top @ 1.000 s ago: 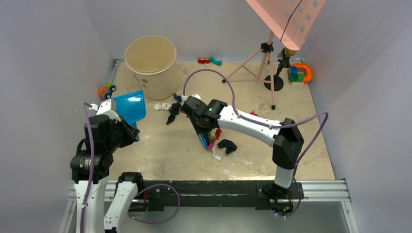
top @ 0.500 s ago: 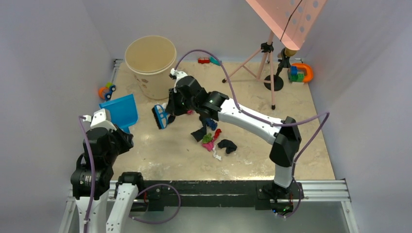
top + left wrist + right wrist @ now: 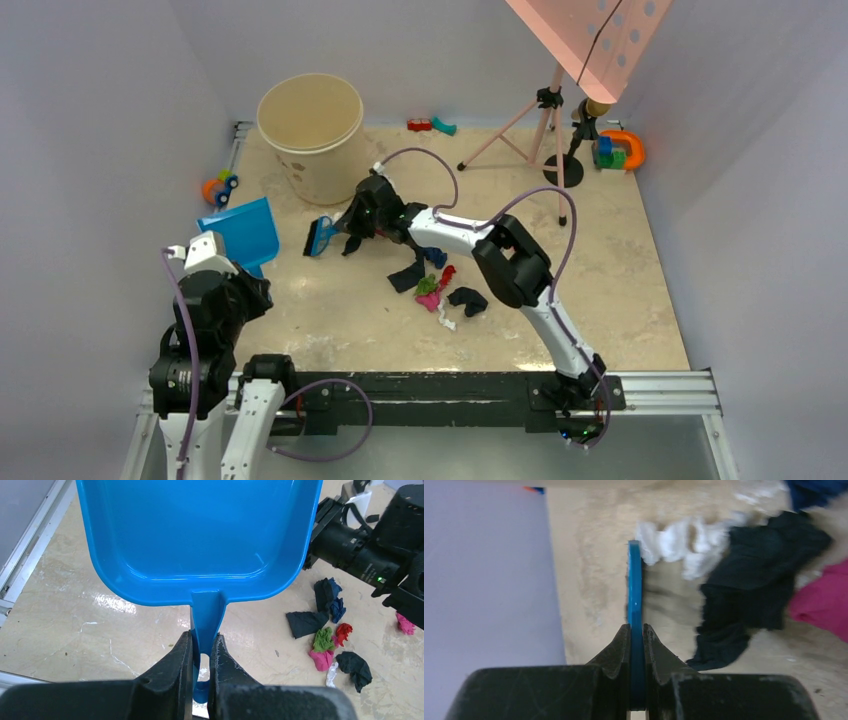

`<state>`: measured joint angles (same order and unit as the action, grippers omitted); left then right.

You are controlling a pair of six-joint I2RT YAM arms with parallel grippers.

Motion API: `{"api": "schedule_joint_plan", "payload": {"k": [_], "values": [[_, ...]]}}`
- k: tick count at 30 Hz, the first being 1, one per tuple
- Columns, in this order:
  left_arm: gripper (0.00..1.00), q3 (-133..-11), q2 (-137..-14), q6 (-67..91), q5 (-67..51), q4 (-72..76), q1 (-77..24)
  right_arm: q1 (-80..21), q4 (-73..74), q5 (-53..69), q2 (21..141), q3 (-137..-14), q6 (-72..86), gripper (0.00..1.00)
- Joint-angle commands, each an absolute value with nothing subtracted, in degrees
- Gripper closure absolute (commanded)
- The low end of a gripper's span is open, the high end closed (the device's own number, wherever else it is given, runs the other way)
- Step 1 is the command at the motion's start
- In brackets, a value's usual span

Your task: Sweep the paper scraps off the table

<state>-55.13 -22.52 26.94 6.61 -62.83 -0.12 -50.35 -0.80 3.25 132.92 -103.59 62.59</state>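
My left gripper (image 3: 202, 647) is shut on the handle of the blue dustpan (image 3: 200, 530), which is held up above the left of the table (image 3: 330, 320); the pan also shows in the top view (image 3: 240, 232). My right gripper (image 3: 636, 630) is shut on the blue brush (image 3: 634, 590), held just right of the dustpan's mouth in the top view (image 3: 322, 238). White scraps (image 3: 684, 540), a black scrap (image 3: 754, 580) and a pink scrap (image 3: 819, 600) lie beside the brush. A pile of paper scraps (image 3: 440, 290) in black, navy, red, green, pink and white lies mid-table, and shows in the left wrist view (image 3: 325, 640).
A beige bucket (image 3: 312, 135) stands at the back left, close behind the brush. A pink tripod stand (image 3: 545, 130) and colourful toys (image 3: 618, 150) stand at the back right. An orange and blue toy (image 3: 220, 185) lies by the left edge. The grey rail (image 3: 660, 385) edges the front.
My right arm swung the brush from the middle pile up and left to beside the dustpan, and its elbow folded in. The dustpan shifted left and a little nearer.
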Motion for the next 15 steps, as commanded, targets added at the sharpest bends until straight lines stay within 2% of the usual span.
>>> {"api": "schedule_joint_plan", "payload": {"k": [1,4,11,13,15], "values": [[1.0,-53.8,-21.5,27.6,7.8,-59.4,0.0,-49.6,5.4,-5.1,129.8,-105.5,68.8,1.0],[1.0,-52.9,-21.2,27.8,7.7,-58.7,-0.2,-49.4,13.5,-13.9,125.0,-100.9,69.0,1.0],[1.0,-52.2,-20.7,28.5,7.9,-58.5,-0.5,-48.8,31.9,-24.9,108.6,-85.5,71.5,1.0],[1.0,-52.1,-20.3,28.5,8.0,-58.6,-0.6,-48.7,32.2,-26.5,103.7,-80.4,72.0,1.0],[1.0,-52.0,-20.1,28.6,8.0,-58.5,-0.5,-48.7,25.6,-26.5,99.1,-76.6,67.1,1.0]]}}
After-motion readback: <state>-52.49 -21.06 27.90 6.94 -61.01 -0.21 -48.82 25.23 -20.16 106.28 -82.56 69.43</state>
